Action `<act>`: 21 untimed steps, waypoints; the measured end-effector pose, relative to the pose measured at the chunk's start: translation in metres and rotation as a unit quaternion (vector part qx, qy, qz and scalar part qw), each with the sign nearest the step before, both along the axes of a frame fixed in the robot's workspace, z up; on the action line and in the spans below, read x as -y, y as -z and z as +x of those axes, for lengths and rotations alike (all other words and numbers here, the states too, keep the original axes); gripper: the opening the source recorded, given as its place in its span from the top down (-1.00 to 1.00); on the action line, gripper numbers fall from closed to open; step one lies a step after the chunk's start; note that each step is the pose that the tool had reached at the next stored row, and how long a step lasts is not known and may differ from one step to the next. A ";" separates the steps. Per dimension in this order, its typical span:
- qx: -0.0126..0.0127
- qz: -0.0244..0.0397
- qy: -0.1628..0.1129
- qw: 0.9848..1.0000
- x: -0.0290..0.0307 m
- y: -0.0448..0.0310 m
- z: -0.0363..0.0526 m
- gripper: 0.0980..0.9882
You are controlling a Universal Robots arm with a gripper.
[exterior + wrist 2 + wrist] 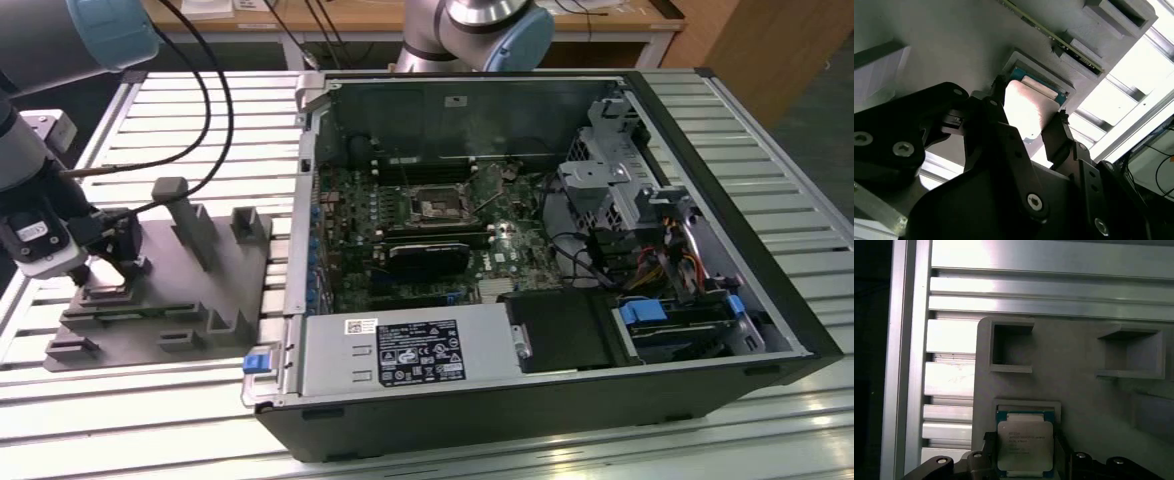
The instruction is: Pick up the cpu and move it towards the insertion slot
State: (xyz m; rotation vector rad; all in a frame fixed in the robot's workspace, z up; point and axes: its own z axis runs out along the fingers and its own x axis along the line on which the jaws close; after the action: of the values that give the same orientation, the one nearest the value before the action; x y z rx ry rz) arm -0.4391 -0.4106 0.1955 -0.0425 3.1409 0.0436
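The cpu (1025, 446), a flat square chip with a silvery top and a blue-green rim, lies in a shallow square recess of the grey fixture plate (174, 300) at the exterior view's left. My gripper (102, 272) hangs low over that recess. In both wrist views its black fingers (999, 115) press against two opposite edges of the cpu (1026, 112), so the gripper (1025, 439) is shut on it. The chip still sits level in the recess. The insertion slot (437, 207), a small silvery-framed socket, sits on the motherboard inside the open computer case, near the exterior view's middle.
The grey fixture carries upright posts (171, 200) and blocks (247, 228) between my gripper and the case. The case wall (310, 180) rises along the fixture's side. A second arm's base (474, 35) stands behind the case. Cables (200, 110) trail over the slatted metal table.
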 end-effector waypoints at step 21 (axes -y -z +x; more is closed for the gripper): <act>0.000 0.000 0.000 1.000 0.0000 -0.0284 0.0000 0.00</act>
State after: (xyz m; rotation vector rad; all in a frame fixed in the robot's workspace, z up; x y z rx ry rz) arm -0.4391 -0.4106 0.2239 -0.0425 3.1406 0.0435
